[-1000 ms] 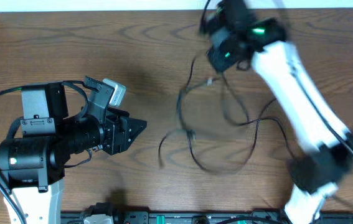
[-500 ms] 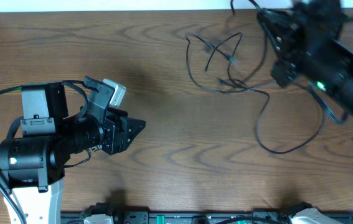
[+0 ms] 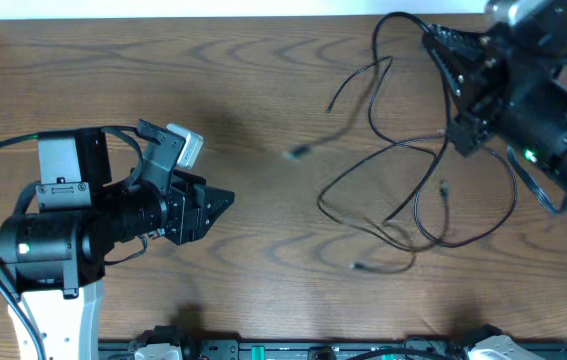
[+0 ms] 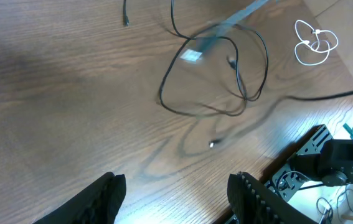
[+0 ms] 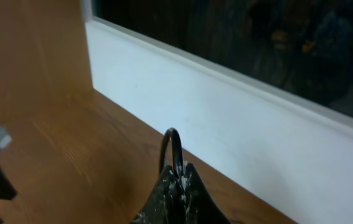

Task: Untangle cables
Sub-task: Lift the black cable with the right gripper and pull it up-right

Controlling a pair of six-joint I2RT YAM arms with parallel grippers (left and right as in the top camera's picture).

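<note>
My left gripper (image 3: pixel 221 203) is about half open, nothing between the fingers. Ahead of them, well apart, the thin black cable (image 4: pixel 162 94) sprawls in loose loops on the brown wooden table (image 3: pixel 263 90). A small coiled white cable (image 4: pixel 314 42) lies further out, apart from the black one. My right gripper (image 5: pixel 177 179) is clamped tight on the black cable, a short loop poking past the fingertips.

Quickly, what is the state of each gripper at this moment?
Left gripper: open, holding nothing.
Right gripper: shut on the black cable.
</note>
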